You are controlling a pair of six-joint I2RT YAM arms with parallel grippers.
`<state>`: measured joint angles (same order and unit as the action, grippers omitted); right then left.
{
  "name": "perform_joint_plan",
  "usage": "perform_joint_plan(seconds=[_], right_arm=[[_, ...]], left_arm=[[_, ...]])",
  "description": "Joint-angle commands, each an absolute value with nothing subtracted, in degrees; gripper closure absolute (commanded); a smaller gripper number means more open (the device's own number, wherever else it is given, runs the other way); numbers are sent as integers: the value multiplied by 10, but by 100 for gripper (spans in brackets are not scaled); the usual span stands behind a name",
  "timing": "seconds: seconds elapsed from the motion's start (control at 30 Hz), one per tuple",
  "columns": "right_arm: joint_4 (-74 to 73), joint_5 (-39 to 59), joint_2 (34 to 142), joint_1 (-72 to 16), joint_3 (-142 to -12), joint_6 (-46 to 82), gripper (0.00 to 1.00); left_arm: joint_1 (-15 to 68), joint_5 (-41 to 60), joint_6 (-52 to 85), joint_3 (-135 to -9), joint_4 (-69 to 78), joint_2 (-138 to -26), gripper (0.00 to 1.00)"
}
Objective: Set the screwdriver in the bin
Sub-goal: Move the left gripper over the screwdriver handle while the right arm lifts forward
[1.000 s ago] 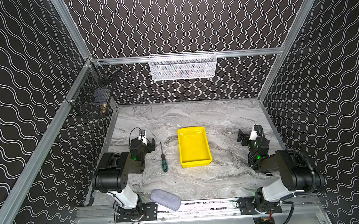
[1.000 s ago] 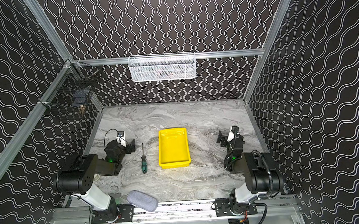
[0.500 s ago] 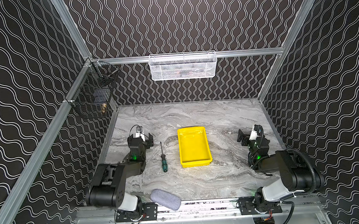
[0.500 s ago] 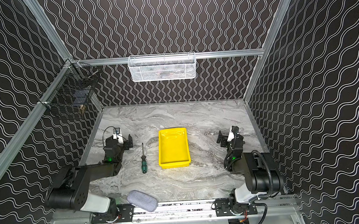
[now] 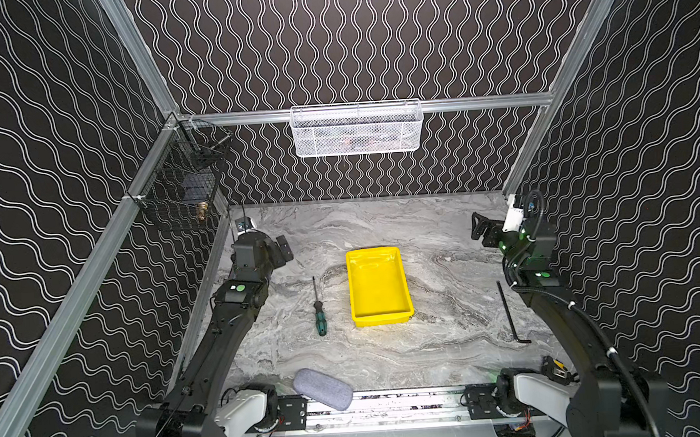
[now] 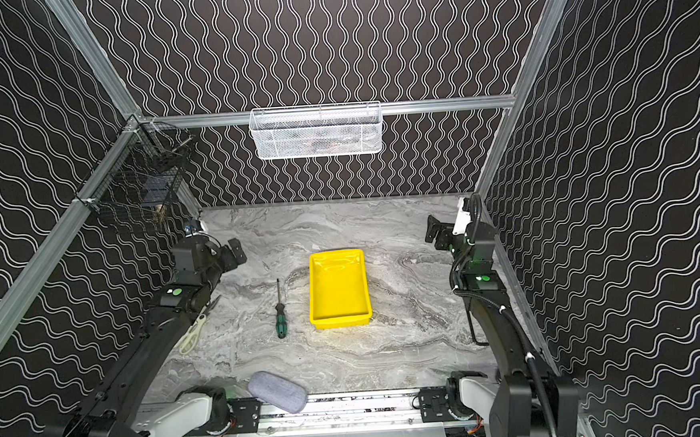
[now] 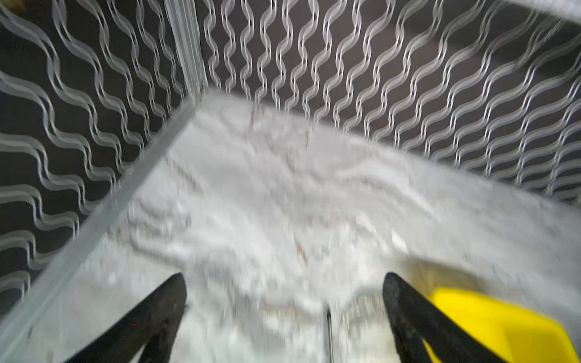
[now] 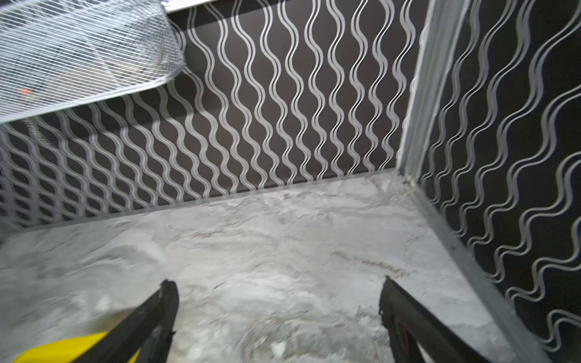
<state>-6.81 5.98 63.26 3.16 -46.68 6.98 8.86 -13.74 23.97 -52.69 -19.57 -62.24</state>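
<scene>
Both arms are reaching higher and farther toward 12 o'clock than a second ago, and their rise is uncovering a hex key point(image 5: 509, 316) and scissors point(image 6: 195, 331) that were lying hidden beneath them. Left gripper point(image 7: 283, 278) is hanging released, jaws spread wide and holding nothing. Right gripper point(image 8: 277, 281) is likewise gaping empty near the 2 o'clock corner. Screwdriver point(image 5: 320, 313) is lying flat on the table point(image 5: 390, 362), just beside the bin point(image 5: 381, 320) at its 9 o'clock and apart from it, shaft pointing to 12 and handle to 6. Nothing is showing inside the bin, which is sitting mid-table.

Left gripper is probably approaching for the pick, hovering at about 11 o'clock of the screwdriver. In the left wrist view only the shaft tip is showing. To do this well, it should be coming back toward 6 and descending over the thick handle, jaws straddling its width, since the thin shaft is likely slipping or rolling in a pinch. A low lift is probably clearing the shallow wall.

Room is looking generous. Bare table is lying between screwdriver and bin, though that gap is narrow for the bin-side finger, which is risking a nudge on the rim. Scissors are lying at the screwdriver's 9 o'clock, well apart. A pouch point(image 5: 323, 389) is sitting at the 6 o'clock edge, out of the path.
</scene>
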Motion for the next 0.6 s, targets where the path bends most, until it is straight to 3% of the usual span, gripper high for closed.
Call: perform_joint_plan(seconds=[0.0,0.27,0.57], right_arm=[[106,141,620,32,-485,117,0],[166,218,588,30,-448,113,0],[188,264,602,30,-417,105,0]], left_arm=[[98,-71,300,-530,-387,-608,1],[201,-40,366,-482,-481,-621,1],[249,-15,386,-450,-409,-711,1]])
